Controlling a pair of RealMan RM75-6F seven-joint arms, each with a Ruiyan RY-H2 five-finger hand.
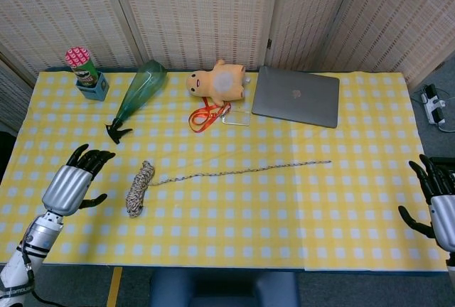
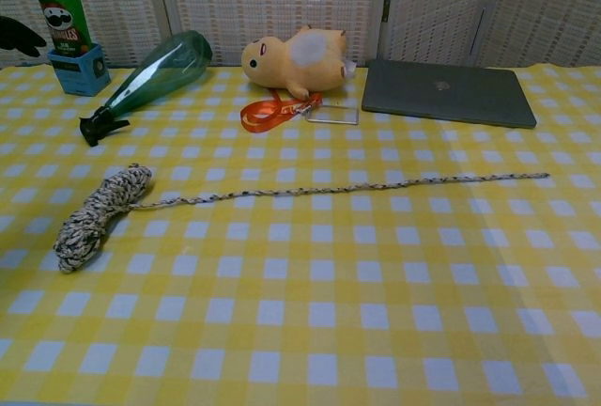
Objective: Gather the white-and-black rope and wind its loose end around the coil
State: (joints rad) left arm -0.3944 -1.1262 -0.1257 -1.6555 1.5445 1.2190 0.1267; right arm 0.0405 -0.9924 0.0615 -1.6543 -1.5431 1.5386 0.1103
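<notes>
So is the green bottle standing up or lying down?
Lying down. The green bottle rests on its side on the table, black nozzle end pointing toward the near-left.

Bare yellow-checked tablecloth [image 1: 234,214] lies on every side of the white-and-black rope coil [image 1: 139,188]. The nearest obstacle, a green glass bottle lying on its side [image 1: 138,94], sits well behind the coil.
</notes>
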